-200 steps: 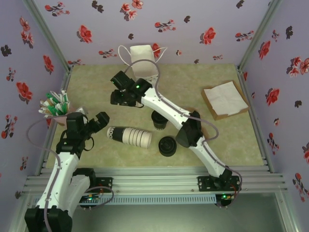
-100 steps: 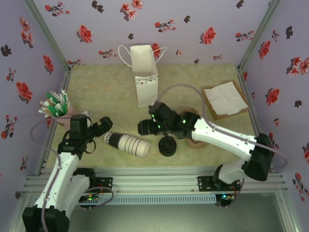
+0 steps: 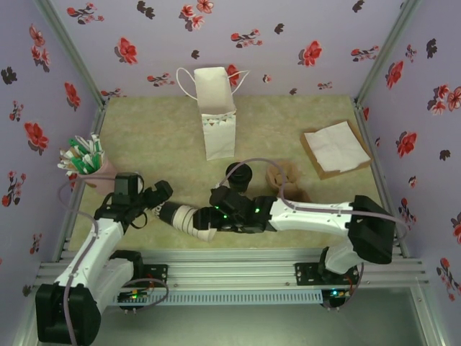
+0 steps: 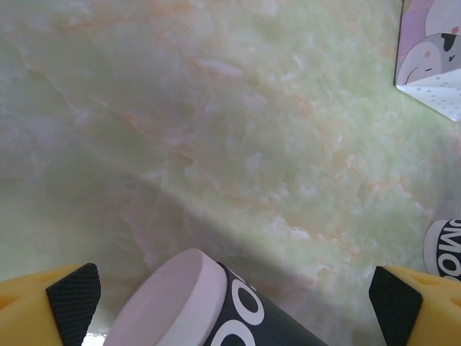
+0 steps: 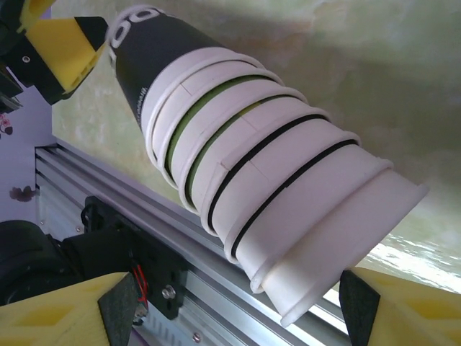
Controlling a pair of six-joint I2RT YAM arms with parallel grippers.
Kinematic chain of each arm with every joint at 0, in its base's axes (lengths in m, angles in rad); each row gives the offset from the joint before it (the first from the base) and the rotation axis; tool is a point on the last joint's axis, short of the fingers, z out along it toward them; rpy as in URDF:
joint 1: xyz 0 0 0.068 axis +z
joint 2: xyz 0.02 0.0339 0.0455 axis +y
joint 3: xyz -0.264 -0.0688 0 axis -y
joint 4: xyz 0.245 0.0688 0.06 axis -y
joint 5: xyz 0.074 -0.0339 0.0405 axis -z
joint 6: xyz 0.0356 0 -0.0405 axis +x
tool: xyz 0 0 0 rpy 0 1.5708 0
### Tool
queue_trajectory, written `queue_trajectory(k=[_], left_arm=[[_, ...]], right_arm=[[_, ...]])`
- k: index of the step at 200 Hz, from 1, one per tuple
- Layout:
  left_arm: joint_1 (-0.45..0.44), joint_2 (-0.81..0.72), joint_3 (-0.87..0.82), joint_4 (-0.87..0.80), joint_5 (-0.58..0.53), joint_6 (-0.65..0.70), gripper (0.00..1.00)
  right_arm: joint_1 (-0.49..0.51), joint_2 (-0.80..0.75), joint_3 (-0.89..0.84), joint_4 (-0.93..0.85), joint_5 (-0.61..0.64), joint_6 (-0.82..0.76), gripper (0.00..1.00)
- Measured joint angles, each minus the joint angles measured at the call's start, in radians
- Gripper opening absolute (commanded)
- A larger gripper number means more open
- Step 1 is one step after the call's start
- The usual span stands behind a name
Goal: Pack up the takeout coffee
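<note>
The takeout coffee (image 3: 238, 175), a black cup with a black lid, stands mid-table, free of both grippers. A stack of lidless cream cups (image 3: 186, 218) lies on its side near the front edge. My left gripper (image 3: 153, 200) is open, its fingers either side of the stack's dark base end (image 4: 189, 303). My right gripper (image 3: 207, 217) is open too, straddling the stack's wide mouth end (image 5: 338, 238) without visibly touching it. The left gripper's yellow finger (image 5: 61, 50) shows beyond the stack in the right wrist view.
A white paper bag (image 3: 216, 115) stands open at the back centre, its corner (image 4: 432, 58) also in the left wrist view. White napkins on a brown tray (image 3: 335, 149) lie right. A brown holder (image 3: 282, 177) sits beside the coffee. A pink cup of sticks (image 3: 86, 160) stands left. The metal rail (image 5: 216, 281) runs along the front.
My right arm swung from the bag at the back down to the stack's mouth end and opened wider. The left gripper moved closer to the stack's base; the stack shifted and turned slightly.
</note>
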Motion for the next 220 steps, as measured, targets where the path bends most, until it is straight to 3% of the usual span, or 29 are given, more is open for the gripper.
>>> queue_trajectory(k=[100, 149, 220], left_arm=[[-0.008, 0.039, -0.039, 0.117, -0.043, 0.000, 0.99], [-0.008, 0.040, -0.039, 0.129, -0.042, 0.000, 0.99], [-0.011, 0.062, -0.040, 0.120, -0.006, 0.000, 0.99]], right_arm=[[0.000, 0.098, 0.029, 0.095, -0.035, 0.117, 0.72], [0.000, 0.062, 0.004, 0.127, -0.025, 0.156, 0.81], [0.018, 0.014, -0.048, 0.087, -0.009, 0.180, 0.84]])
